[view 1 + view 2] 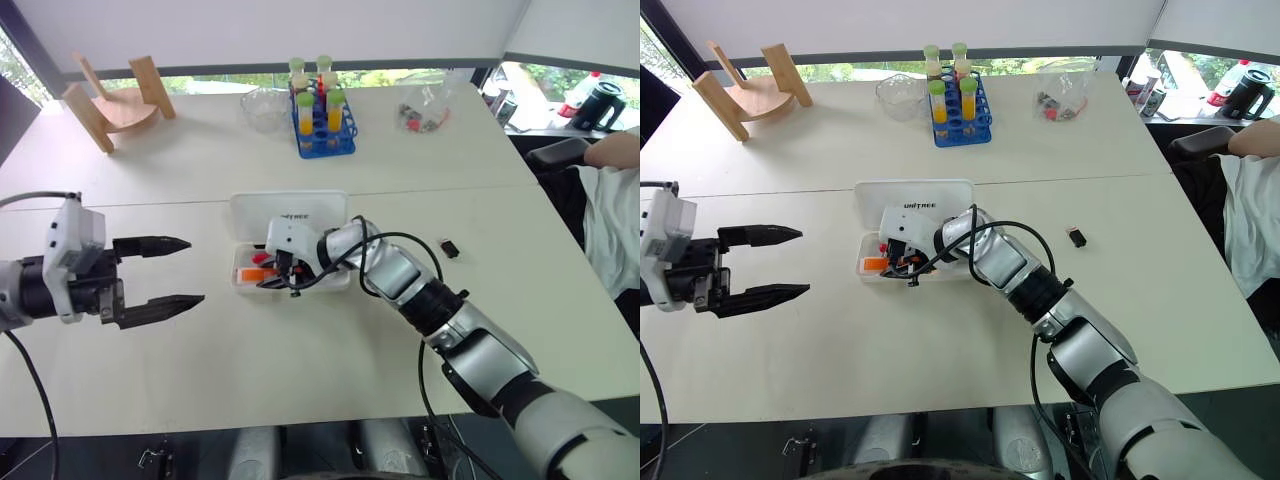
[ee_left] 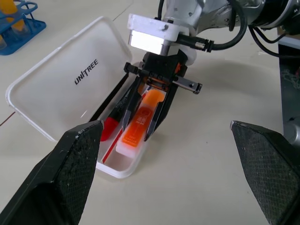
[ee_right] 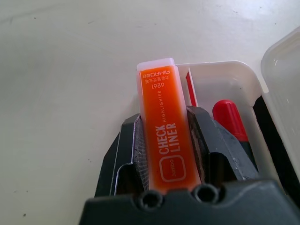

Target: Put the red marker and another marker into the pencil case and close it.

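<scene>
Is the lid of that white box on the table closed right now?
No, the pencil case lies with its lid swung open, and the right gripper holds the orange marker over its tray, beside the red marker.

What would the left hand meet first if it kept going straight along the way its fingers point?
Probably the right hand, which grips the orange marker over the open pencil case. It sits centred between the left hand's open fingers in the wrist view; bare table lies between, though depth is unclear.

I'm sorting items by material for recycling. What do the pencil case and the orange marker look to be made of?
The pencil case: probably smooth, milky, semi-translucent plastic, with a thin moulded rim. The orange marker: likely glossy plastic, with a printed orange body and a clear end.
</scene>
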{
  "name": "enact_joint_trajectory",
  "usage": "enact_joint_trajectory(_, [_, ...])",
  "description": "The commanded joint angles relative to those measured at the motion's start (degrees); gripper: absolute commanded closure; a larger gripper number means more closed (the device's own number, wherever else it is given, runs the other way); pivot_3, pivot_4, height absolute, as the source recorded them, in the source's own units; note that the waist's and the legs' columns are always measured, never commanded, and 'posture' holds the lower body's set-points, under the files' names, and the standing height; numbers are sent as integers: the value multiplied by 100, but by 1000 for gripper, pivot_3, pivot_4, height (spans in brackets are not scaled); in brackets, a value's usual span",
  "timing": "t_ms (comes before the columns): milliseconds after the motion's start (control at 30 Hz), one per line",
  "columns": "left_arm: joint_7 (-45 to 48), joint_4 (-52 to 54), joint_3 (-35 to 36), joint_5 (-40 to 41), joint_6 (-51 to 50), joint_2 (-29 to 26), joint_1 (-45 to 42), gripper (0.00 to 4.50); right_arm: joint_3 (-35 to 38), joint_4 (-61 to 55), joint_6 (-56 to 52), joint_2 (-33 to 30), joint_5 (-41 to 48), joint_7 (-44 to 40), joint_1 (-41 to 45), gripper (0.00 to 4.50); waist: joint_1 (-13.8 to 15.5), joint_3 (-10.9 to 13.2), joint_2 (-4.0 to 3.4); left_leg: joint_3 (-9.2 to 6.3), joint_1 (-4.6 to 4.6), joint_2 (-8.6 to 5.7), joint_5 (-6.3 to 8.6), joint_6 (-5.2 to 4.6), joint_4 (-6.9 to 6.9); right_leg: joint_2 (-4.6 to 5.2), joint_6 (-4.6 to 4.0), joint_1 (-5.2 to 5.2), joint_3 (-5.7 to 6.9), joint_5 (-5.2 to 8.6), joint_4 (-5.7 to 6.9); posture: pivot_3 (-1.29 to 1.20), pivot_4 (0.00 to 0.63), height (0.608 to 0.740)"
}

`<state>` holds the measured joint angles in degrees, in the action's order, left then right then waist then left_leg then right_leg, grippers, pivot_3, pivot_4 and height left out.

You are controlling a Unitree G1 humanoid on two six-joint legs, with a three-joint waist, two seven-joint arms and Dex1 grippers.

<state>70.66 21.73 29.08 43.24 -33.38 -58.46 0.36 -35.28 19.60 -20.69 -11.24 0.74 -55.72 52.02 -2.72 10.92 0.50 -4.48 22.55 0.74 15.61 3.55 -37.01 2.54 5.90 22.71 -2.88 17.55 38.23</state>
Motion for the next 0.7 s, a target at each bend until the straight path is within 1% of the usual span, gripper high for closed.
enact_joint_trajectory(33, [-79, 137, 148, 80, 47, -8, -45, 0, 116, 131, 283, 160, -131, -64, 167, 3683, 0, 0, 0, 0, 0, 0, 0, 0, 0, 0, 0, 0, 0, 0, 0, 0, 150, 740])
enact_joint_trajectory(67, [-90, 138, 144, 82, 49, -6, -46, 0, 136, 174, 311, 184, -153, -82, 172, 3683, 0, 0, 0, 0, 0, 0, 0, 0, 0, 0, 0, 0, 0, 0, 0, 0, 150, 740])
enact_joint_trajectory(133, [-112, 140, 135, 82, 57, 0, -44, 0, 182, 226, 313, 238, -160, -132, 177, 2651, 0, 0, 0, 0, 0, 0, 0, 0, 0, 0, 0, 0, 0, 0, 0, 0, 150, 740])
enact_joint_trajectory(167, [-125, 139, 128, 78, 63, 3, -44, 0, 196, 223, 306, 254, -167, -167, 172, 2302, 0, 0, 0, 0, 0, 0, 0, 0, 0, 0, 0, 0, 0, 0, 0, 0, 150, 740])
enact_joint_trajectory(233, [-148, 154, 139, 87, 58, 7, -39, 0, 218, 161, 256, 271, -176, -229, 154, 1318, 0, 0, 0, 0, 0, 0, 0, 0, 0, 0, 0, 0, 0, 0, 0, 0, 150, 740])
enact_joint_trajectory(300, [-169, 157, 140, 97, 53, 15, -45, 0, 249, 87, 204, 275, -178, -260, 148, 162, 0, 0, 0, 0, 0, 0, 0, 0, 0, 0, 0, 0, 0, 0, 0, 0, 150, 740])
enact_joint_trajectory(333, [-181, 143, 127, 91, 59, 20, -58, 0, 317, -1, 121, 268, -137, -271, 176, 45, 0, 0, 0, 0, 0, 0, 0, 0, 0, 0, 0, 0, 0, 0, 0, 0, 150, 740])
enact_joint_trajectory(400, [-198, 127, 107, 85, 66, 25, -74, 0, 433, -145, -16, 250, -73, -297, 221, 45, 1, 0, -1, 0, 0, 0, 0, 0, 0, 0, 0, 0, 0, 0, 0, 0, 150, 740])
enact_joint_trajectory(500, [-232, 129, 55, 95, 72, 50, -109, 0, 1007, -699, -510, 78, 169, -162, 327, 45, 7, 1, -1, -1, 1, 0, 0, 0, 0, 1, 0, 1, 0, 0, 0, 0, 150, 740])
enact_joint_trajectory(600, [-264, 167, -33, 127, 68, 106, -160, 0, 1780, -1670, -1369, -394, 517, -46, 239, 45, 37, 1, -1, -5, 5, -2, 0, 1, 0, 5, 0, 1, 1, 0, 0, 0, 150, 740])
enact_joint_trajectory(667, [-288, 191, -161, 125, 91, 180, -200, 0, 2658, -2641, -2305, -1136, 791, 79, -115, 45, 95, 1, -1, -7, 9, -5, 0, 1, -1, 12, 0, 0, 2, 0, -3, 0, 150, 740])
enact_joint_trajectory(700, [-294, 195, -203, 121, 97, 204, -217, 0, 2916, -2955, -2625, -1380, 895, 155, -238, 45, 144, 0, 0, -13, 18, -9, 0, 1, -3, 18, 0, 1, 7, 0, -6, 0, 150, 740])
